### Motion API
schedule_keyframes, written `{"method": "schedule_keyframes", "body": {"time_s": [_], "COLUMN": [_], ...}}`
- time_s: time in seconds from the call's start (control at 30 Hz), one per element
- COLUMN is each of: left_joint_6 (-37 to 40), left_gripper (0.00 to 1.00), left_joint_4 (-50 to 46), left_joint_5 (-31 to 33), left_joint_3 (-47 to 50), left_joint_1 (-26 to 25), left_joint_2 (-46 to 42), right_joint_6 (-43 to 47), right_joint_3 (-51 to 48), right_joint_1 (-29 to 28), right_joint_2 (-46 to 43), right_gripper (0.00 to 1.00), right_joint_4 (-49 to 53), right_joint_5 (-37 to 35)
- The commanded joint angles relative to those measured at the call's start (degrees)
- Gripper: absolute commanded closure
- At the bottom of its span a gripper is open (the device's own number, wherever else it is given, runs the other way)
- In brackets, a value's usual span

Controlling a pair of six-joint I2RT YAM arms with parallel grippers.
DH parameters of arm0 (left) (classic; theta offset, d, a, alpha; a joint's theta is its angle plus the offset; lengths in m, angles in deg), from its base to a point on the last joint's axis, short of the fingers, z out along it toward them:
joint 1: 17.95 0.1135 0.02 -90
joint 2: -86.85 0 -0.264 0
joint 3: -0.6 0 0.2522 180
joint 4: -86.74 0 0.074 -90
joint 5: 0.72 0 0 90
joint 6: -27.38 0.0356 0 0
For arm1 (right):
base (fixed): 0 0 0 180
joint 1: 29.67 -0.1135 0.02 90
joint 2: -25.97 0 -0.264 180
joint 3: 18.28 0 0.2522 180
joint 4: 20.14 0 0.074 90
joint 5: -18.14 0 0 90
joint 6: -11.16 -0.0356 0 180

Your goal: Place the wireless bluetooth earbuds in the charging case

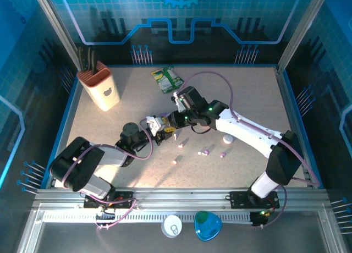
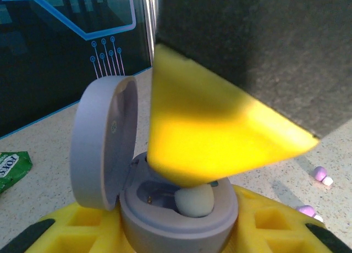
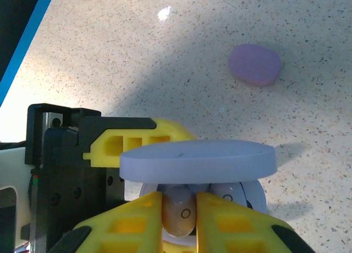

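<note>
- Left tool [image 1: 155,125]: yellow honeycomb-moulded fingers clamped on the base of the charging case [image 2: 104,143], a smooth lilac-grey pebble. Its hinged lid stands open at frame left.
- Right tool [image 3: 180,223]: closed on one glossy white earbud [image 3: 177,209], at the case's well, lower centre.
- Left wrist view: the right tool's finger covers only the well's back edge, but whether the earbud is seated cannot be told.
- Top view: loose pastel pieces [image 1: 204,152] lie on the speckled table [image 1: 247,99], too small to detail.
- Right wrist view: a matte purple oval piece [image 3: 254,64] lies upper right.
</note>
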Motion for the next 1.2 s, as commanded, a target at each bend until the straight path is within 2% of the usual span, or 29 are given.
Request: {"method": "schedule_keyframes", "body": {"time_s": [0.0,0.13,0.27,0.43,0.63,0.73,0.83,0.97,1.17], "left_joint_6": [0.3,-0.1,-0.1,-1.1,-1.1,0.3,1.2,1.3,0.7], "left_gripper": [0.79,0.78,0.78,0.78,0.78,0.78,0.78,0.78,0.78], "left_joint_4": [1.0,-1.2,-1.8,-1.2,-0.1,-2.0,-3.7,-3.2,-3.8], "left_joint_5": [-1.6,-2.2,-2.0,-1.9,-2.1,-4.2,-4.8,-5.9,-4.8], "left_joint_3": [-0.7,-1.3,-1.2,-1.0,-0.4,-0.7,-1.2,-1.2,-1.1], "left_joint_1": [-0.4,-0.5,-0.6,-0.5,-0.6,-0.6,-0.9,-1.0,-1.0], "left_joint_2": [-2.1,-3.6,-4.0,-3.6,-3.2,-3.4,-3.5,-3.7,-4.6], "right_joint_6": [0.6,0.2,0.1,0.0,0.1,1.4,3.6,6.2,8.6], "right_joint_3": [0.8,-0.3,-1.3,-4.2,-8.9,-8.7,-5.0,0.7,8.7], "right_joint_1": [-0.9,-0.9,-0.8,0.3,2.4,3.7,4.7,5.2,5.5], "right_joint_2": [1.0,0.7,-0.8,-5.3,-12.3,-13.7,-12.3,-7.7,1.6], "right_gripper": [0.79,0.78,0.66,0.60,0.59,0.63,0.68,0.69,0.70], "right_joint_4": [0.7,-0.6,-1.6,-2.6,-5.4,-5.1,-2.3,-0.2,2.8], "right_joint_5": [1.2,2.3,2.2,1.5,1.7,1.6,-0.1,-0.2,3.5]}}
